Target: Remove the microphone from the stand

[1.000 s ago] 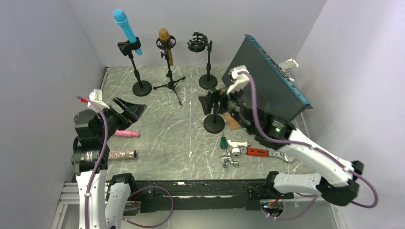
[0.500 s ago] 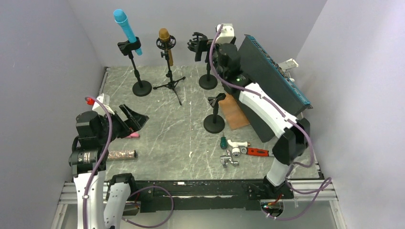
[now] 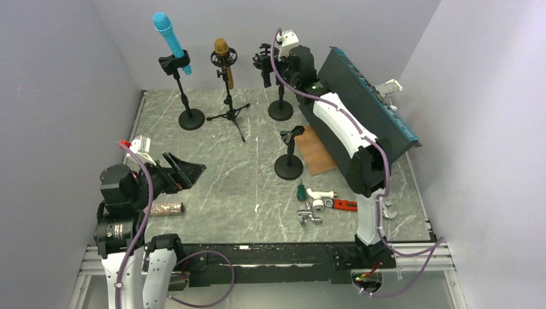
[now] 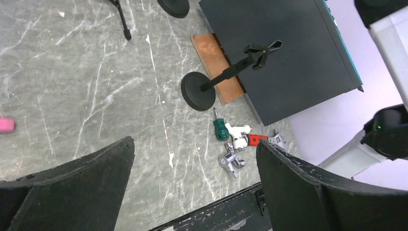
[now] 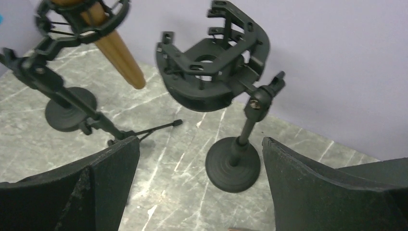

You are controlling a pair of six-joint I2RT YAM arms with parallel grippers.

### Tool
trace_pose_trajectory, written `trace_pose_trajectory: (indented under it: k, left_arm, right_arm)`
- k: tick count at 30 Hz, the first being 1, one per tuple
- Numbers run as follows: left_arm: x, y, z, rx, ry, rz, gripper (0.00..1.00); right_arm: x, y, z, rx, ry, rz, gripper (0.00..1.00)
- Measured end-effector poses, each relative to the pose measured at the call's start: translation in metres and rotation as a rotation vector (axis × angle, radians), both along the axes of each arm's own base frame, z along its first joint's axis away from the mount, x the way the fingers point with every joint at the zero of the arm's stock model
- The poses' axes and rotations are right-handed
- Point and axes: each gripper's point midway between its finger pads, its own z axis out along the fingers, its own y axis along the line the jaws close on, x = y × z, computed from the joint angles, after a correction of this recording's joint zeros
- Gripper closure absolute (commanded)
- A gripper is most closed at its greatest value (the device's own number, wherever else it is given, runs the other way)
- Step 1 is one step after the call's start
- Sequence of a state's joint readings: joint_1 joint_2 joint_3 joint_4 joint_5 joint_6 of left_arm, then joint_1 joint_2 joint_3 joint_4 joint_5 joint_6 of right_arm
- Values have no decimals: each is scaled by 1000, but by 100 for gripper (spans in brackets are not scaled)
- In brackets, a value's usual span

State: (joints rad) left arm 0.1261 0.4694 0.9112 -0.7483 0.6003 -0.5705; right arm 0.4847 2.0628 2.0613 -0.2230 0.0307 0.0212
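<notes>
Now the right gripper [image 5: 198, 144] hangs close to the empty stand [image 5: 216, 57], fingers spread wide and holding nothing. Just left of that stand, the brown microphone [image 5: 113, 45] sits in its tripod stand [image 3: 228, 103]. Further left is the blue microphone [image 3: 170, 35], clipped up high. A black box [image 3: 380, 116] leans just right. Far nearer, the left gripper [image 4: 195, 147] is spread wide too.

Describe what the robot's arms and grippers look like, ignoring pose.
The left arm and right arm have white shells and black joints, with a purple cable looped along each. Both end in two broad black fingers. A green light glows on the right arm.
</notes>
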Motion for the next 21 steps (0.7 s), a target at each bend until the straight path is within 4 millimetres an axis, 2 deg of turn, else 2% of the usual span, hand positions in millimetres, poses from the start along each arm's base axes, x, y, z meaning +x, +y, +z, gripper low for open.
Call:
trace_pose_trajectory:
  k: [2, 6, 9, 16, 21]
  left_arm:
    - [-2, -1, 6, 3, -17, -5, 1]
    - [-9, -5, 11, 6, -44, -29, 1]
    - [-10, -9, 9, 3, -51, -52, 1]
    - [-9, -17, -24, -35, -9, -103, 1]
    - [-9, -19, -23, -28, -28, -128, 1]
  right_arm:
    - [7, -8, -9, -10, 30, -3, 0]
    - [13, -25, -30, -30, 83, -19, 17]
    - [16, -31, -40, -22, 102, -3, 18]
    - [32, -14, -60, 0, 54, 95, 20]
    - [49, -4, -93, -3, 35, 107, 26]
